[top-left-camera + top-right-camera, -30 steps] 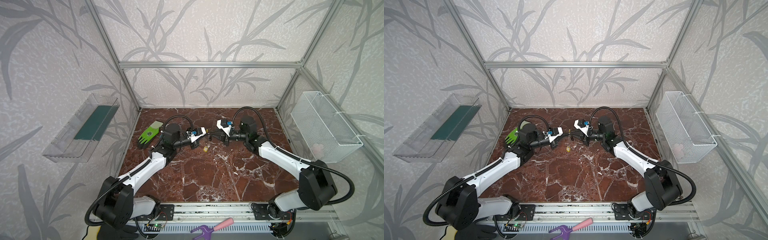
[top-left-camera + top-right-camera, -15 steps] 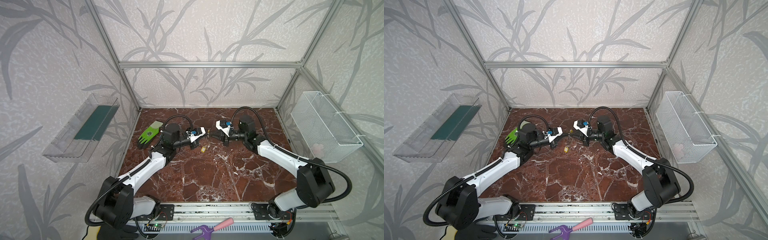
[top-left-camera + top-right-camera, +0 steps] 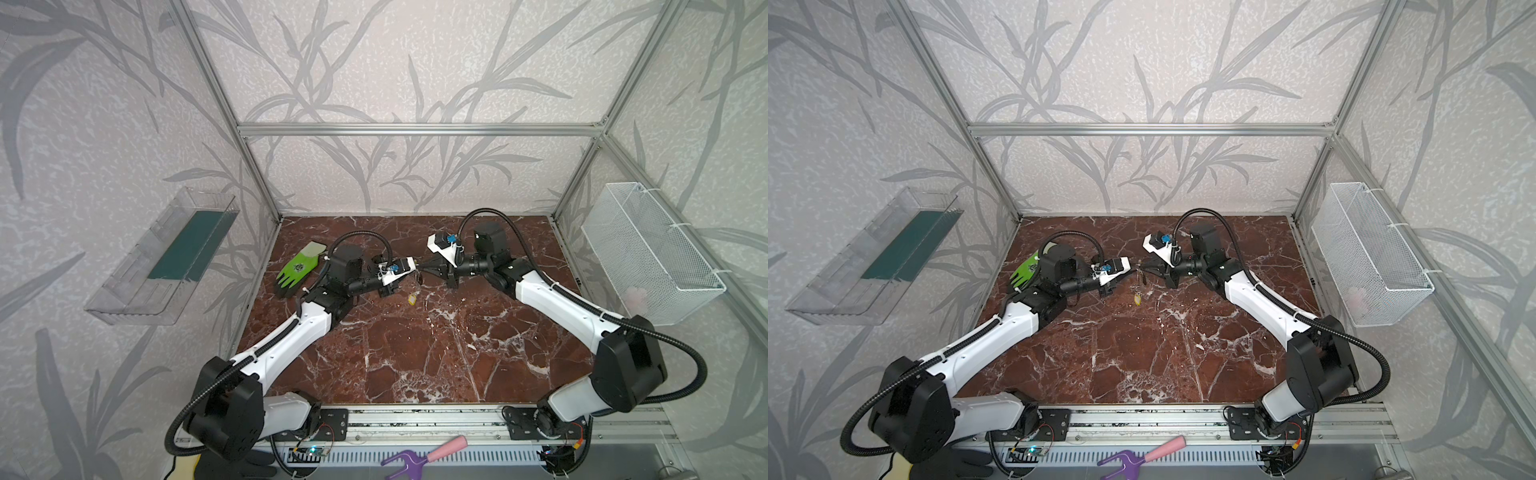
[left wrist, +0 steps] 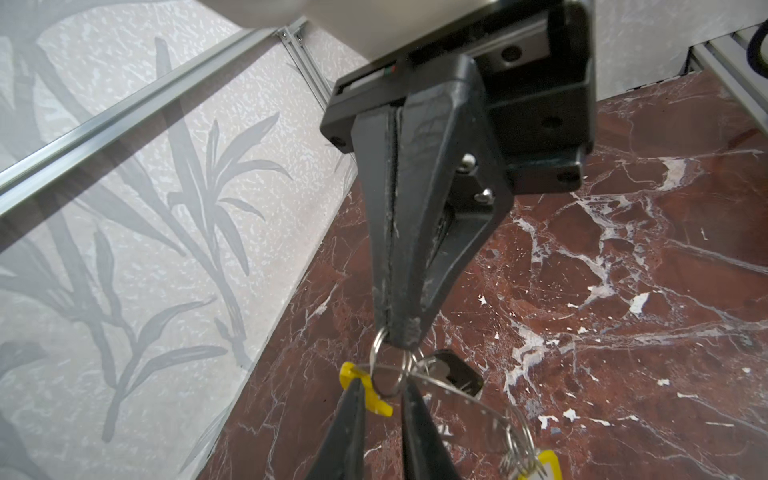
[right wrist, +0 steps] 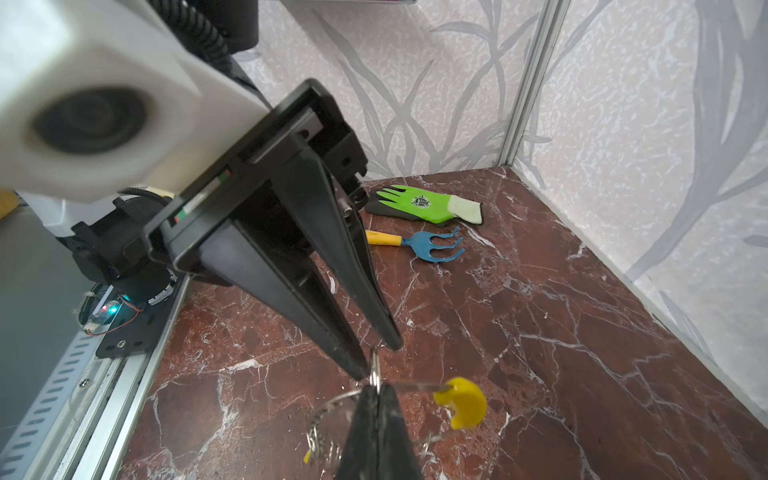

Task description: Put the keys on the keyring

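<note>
Though hidden from above, rake beside glove.

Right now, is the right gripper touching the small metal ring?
Touching. In the left wrist view the right gripper is shut, its tips pinching the small metal ring.

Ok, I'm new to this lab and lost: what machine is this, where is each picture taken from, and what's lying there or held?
Two robot arms, each ending in a two-fingered gripper, stand at a marble table. Two pictures look down from overhead; the other two come from a camera on each wrist. On the table lie a glove and a small rake. The right gripper is shut on a small ring between the arms; the keyring, a key and a yellow tag hang there. The left gripper is open at that ring.
</note>
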### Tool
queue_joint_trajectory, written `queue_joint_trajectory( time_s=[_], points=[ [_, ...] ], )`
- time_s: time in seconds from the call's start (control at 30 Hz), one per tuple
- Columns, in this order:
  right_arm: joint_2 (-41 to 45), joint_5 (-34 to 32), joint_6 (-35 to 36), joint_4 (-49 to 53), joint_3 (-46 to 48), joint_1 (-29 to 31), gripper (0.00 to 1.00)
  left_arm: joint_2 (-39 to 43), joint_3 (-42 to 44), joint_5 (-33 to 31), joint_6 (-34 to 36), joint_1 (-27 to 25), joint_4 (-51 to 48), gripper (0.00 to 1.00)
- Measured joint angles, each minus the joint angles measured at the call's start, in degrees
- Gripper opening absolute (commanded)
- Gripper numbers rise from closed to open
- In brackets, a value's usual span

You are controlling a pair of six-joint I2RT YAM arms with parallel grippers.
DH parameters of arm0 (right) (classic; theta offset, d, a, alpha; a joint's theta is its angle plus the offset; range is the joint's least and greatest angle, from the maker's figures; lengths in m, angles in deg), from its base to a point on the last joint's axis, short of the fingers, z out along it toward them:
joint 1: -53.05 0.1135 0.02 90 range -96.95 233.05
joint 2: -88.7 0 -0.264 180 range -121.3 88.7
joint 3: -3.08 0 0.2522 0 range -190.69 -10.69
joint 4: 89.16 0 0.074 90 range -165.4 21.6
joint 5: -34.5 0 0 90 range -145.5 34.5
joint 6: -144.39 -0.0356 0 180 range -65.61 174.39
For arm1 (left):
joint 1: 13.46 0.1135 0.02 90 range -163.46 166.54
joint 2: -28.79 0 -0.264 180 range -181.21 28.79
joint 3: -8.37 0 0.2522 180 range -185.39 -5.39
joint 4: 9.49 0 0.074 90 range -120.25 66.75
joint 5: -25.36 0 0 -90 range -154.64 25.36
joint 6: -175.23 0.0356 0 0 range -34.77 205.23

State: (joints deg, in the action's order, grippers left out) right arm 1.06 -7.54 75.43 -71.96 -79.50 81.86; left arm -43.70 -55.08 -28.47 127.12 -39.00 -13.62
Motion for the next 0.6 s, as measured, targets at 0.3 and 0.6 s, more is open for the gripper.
queue_joint_trajectory(
  time_s=[0.3,0.6],
  points=[
    [-3.1,-4.6,2.8,14.7,-8.2,1.3,0.0,0.2,-0.9,-7.1,5.8,-1.9,-3.3,0.26],
    [-4.4,-7.0,3.3,20.7,-9.7,2.0,0.0,0.0,-1.7,-7.3,6.6,-3.2,-4.3,0.24]
  ],
)
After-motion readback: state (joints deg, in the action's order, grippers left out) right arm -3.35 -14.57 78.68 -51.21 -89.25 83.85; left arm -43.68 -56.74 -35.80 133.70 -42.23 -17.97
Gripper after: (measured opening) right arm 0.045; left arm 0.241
